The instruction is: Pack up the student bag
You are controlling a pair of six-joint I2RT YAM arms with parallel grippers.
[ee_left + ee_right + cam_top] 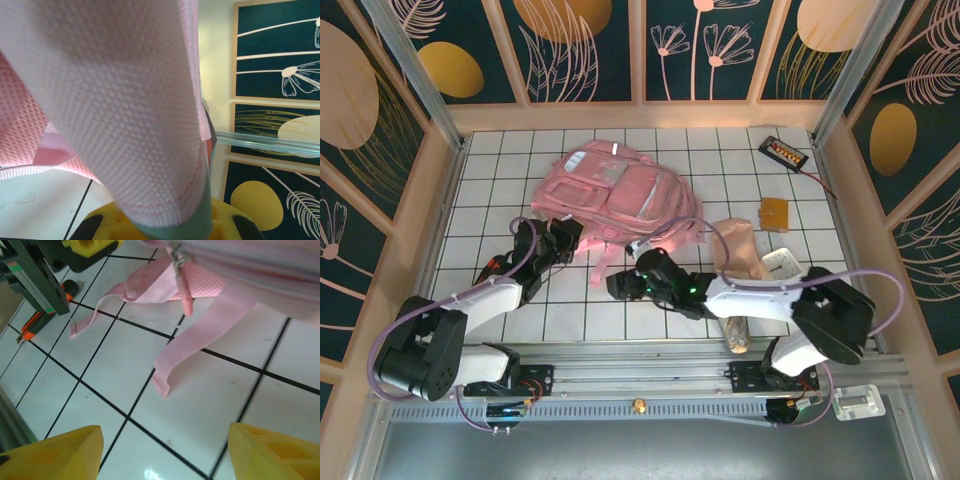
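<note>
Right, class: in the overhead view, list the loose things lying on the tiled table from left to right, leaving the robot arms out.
The pink student bag → beige pouch → small brown square pad. The black device sits level with the pad across the view, so it is left unranked.

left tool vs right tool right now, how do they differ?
Grip: left tool is shut on the pink mesh strap of the student bag; right tool is open, with nothing between its fingers.
Contact: left tool touches the bag at its near-left edge; right tool hangs over bare table tiles, apart from the loose webbing strap.
Shared: yellow fingers, both at the bag's near side.
</note>
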